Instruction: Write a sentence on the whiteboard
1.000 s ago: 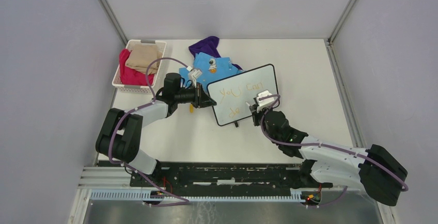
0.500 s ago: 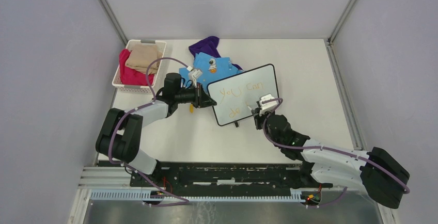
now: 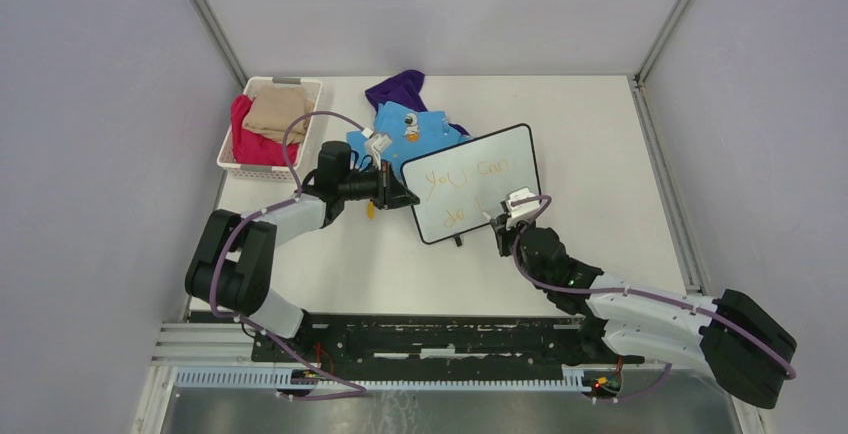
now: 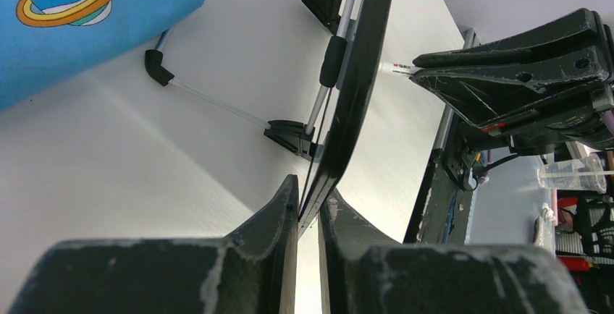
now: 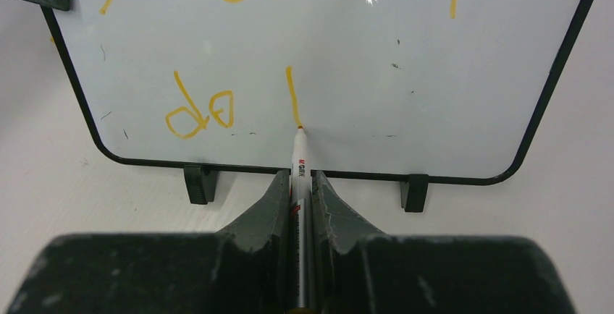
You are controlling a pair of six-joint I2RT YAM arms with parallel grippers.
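Here we see pale grey walls (image 3: 100, 104) closing in a white table (image 3: 600, 154) on three sides, with a metal rail along its near edge. The left arm (image 3: 270, 224) rises from its base, folds sharply at the elbow and runs level to the right. The right arm (image 3: 650, 309) lies low and long, stretched leftward across the table's near half with its wrist turned up. Between them, near the table's middle, stands the whiteboard (image 3: 495, 189), propped on its black feet and leaning back, just in front of a blue shirt (image 3: 400, 124) and a purple cloth (image 3: 400, 86). A white basket (image 3: 232, 159) of red and tan cloth sits at the far left corner. The left pincer (image 4: 308, 198) is nearly closed, clamped on the board's thin black left edge. The right pincer (image 5: 300, 184) is pinched tight around a marker (image 5: 300, 156), which points at the board's lower part. Its tip touches the bottom end of a short upright stroke. The orange sentence (image 3: 465, 174) so far reads "you can" above and "do" below, with that stroke to the right of it.
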